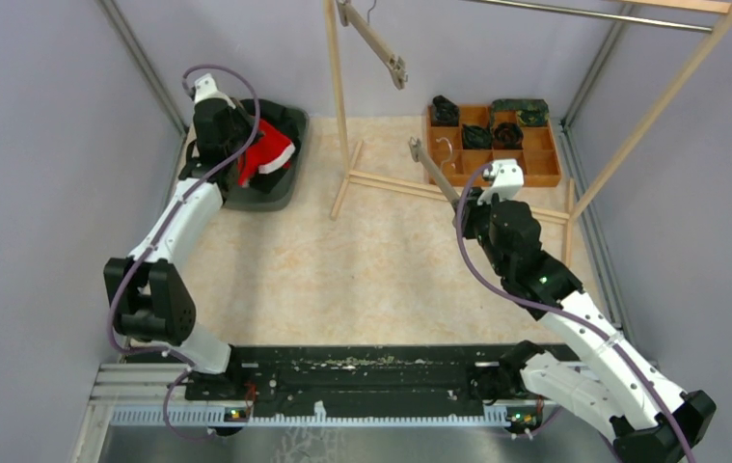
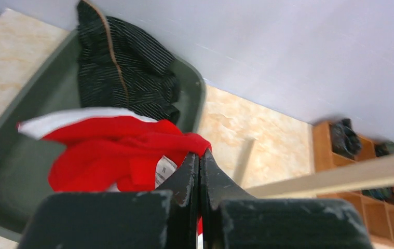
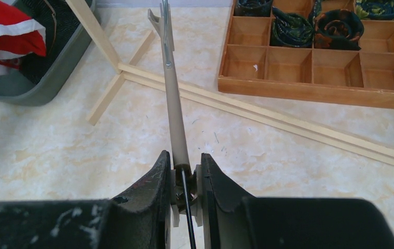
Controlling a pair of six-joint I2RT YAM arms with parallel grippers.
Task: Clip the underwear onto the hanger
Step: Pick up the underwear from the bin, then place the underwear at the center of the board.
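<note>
Two grippers are at work, and both are closed on something. Our left gripper (image 2: 199, 158) has its fingers pressed flat together, with a fold of the red underwear (image 2: 111, 155) pinched at their tips. The underwear, with its white waistband and small white label, hangs bunched above the grey-green tray (image 2: 8, 135) at the far left of the table. A black striped garment (image 2: 127, 72) lies heaped toward the tray's far end.

Our right gripper (image 3: 184, 179) is clamped on the near end of the beige clip hanger (image 3: 175, 114), the jaws standing slightly apart around the bar. The hanger runs straight away from the fingers toward the far side, where one of its clips shows. Past it lie the base rails of the wooden rack (image 3: 267, 122), then the wooden compartment box (image 3: 309, 91) at the far right, holding rolled dark fabrics (image 3: 340, 23). A second hanger (image 1: 378, 46) hangs from the rack. The underwear and the gripped hanger are well apart.
</note>
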